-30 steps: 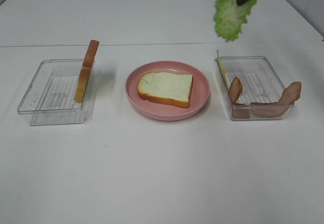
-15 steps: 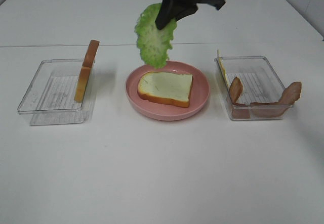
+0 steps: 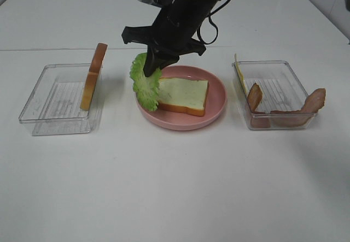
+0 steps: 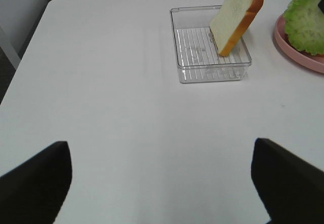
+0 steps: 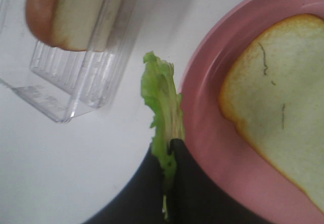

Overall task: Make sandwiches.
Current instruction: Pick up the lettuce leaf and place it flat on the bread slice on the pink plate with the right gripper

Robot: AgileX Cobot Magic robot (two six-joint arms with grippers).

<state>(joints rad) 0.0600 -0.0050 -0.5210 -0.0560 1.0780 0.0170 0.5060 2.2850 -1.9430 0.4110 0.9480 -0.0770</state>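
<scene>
One white bread slice point(image 3: 183, 94) lies flat on the round pink plate point(image 3: 180, 123). My right gripper point(image 3: 155, 66) has reached across to the plate's left rim and is shut on a frilly green lettuce leaf point(image 3: 145, 82), which hangs on edge beside the slice. The right wrist view shows the lettuce point(image 5: 162, 107) pinched in the gripper point(image 5: 169, 150), just outside the plate point(image 5: 202, 118) and the slice point(image 5: 283, 118). A second slice point(image 3: 93, 77) leans upright in the left tray point(image 3: 54, 108). My left gripper point(image 4: 159, 148) is open over bare table, away from that tray point(image 4: 210, 70).
The clear tray on the right point(image 3: 273, 67) holds bacon strips point(image 3: 306, 108) and a yellow cheese square point(image 3: 239, 72) standing against its left wall. The white table stretches toward the front edge below the plate and trays.
The right gripper carried the lettuce from above the right tray leftward and down to the plate's left rim. The left gripper has not changed.
</scene>
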